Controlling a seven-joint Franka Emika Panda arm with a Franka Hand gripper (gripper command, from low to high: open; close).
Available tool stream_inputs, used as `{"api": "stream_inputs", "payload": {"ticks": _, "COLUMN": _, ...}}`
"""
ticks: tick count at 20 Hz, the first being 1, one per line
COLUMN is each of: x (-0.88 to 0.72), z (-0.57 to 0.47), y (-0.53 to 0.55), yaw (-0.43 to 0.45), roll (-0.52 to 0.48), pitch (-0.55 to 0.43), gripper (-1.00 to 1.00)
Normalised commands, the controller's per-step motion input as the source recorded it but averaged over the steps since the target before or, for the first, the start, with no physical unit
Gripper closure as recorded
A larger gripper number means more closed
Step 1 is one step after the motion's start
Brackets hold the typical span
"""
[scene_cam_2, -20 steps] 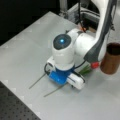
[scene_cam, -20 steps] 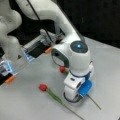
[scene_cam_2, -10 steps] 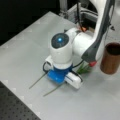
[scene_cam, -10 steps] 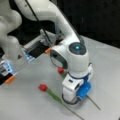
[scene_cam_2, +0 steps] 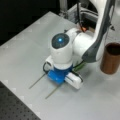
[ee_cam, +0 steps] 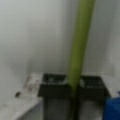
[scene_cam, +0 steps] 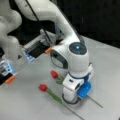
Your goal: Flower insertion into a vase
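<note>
Two red flowers lie on the grey desk [scene_cam: 30, 100], one [scene_cam: 51, 92] nearer a front view's bottom, the other [scene_cam: 56, 76] partly under the arm. The tool [ee_cam: 75, 92] is down at the desk, its fingers [ee_cam: 56, 91] pressed together on a green stem [ee_cam: 80, 47], seemingly the second flower's. The brown vase [scene_cam_2: 111, 58] stands upright, near the arm, toward a front view's right.
</note>
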Motion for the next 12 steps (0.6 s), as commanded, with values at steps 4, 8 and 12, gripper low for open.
{"api": "stream_inputs", "payload": {"ticks": 4, "x": -0.12, "z": 0.41, "y": 0.08, "yaw": 0.021, "roll": 0.032, "pitch": 0.139, "gripper": 1.0}}
{"api": "stream_inputs", "payload": {"ticks": 8, "x": -0.12, "z": 0.41, "y": -0.01, "yaw": -0.045, "roll": 0.041, "pitch": 0.074, "gripper": 1.0}}
{"api": "stream_inputs", "payload": {"ticks": 12, "x": -0.13, "z": 0.38, "y": -0.08, "yaw": -0.079, "roll": 0.06, "pitch": -0.008, "gripper": 1.0}}
